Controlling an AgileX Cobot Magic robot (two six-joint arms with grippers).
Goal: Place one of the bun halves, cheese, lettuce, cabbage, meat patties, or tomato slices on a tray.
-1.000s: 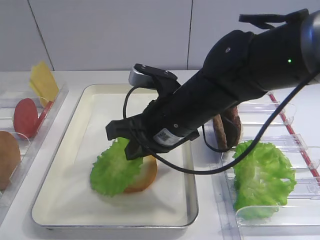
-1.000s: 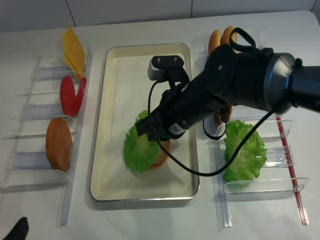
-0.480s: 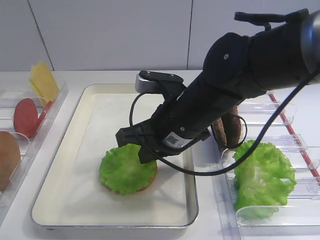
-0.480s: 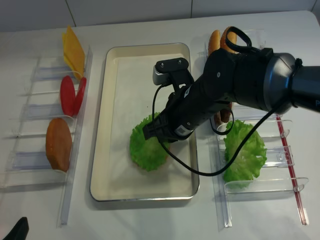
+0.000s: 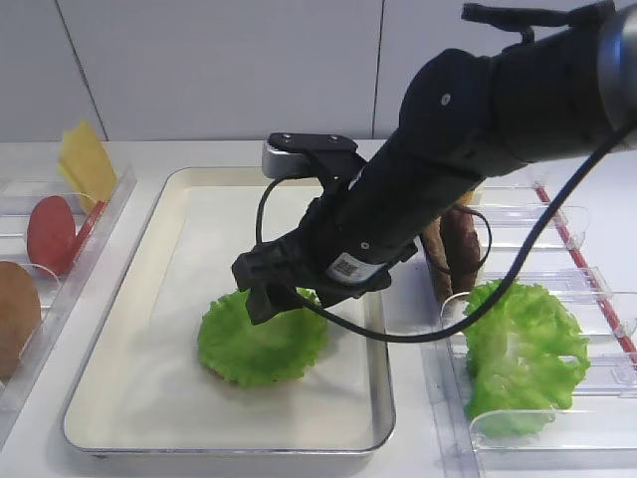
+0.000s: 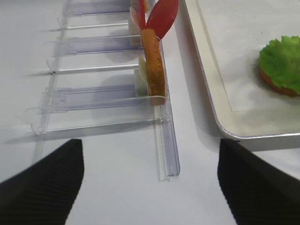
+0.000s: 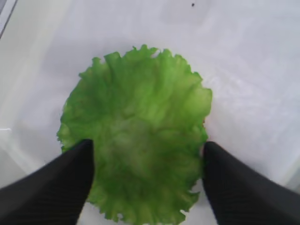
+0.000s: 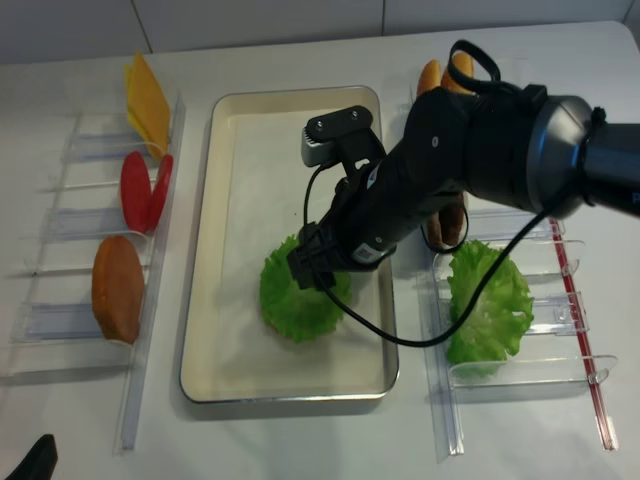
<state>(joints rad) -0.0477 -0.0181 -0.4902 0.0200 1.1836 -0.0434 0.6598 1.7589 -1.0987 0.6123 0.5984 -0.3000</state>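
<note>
The lettuce (image 5: 261,344) lies flat on a bun half in the front part of the tray (image 5: 129,398). From the left wrist view the bun's brown edge (image 6: 275,84) shows under the leaf (image 6: 281,61). My right gripper (image 7: 147,150) hovers just above the leaf (image 7: 136,122), open, one black finger off each side and neither touching it. From overhead the right gripper (image 8: 315,272) sits over the back edge of the lettuce (image 8: 298,300). My left gripper (image 6: 150,145) is open over bare table beside the tray's front left corner (image 6: 234,133), holding nothing.
The clear left rack (image 8: 70,260) holds cheese (image 8: 145,100), tomato slices (image 8: 140,190) and a bun half (image 8: 117,288). The right rack (image 8: 520,370) holds a bunch of green leaves (image 8: 488,300), meat patties (image 8: 447,225) and buns (image 8: 440,72). The right arm spans the tray's right rim.
The right gripper carried the tilted lettuce over the bun half, laid it flat on it, then opened and let go. The left arm has stayed put.
</note>
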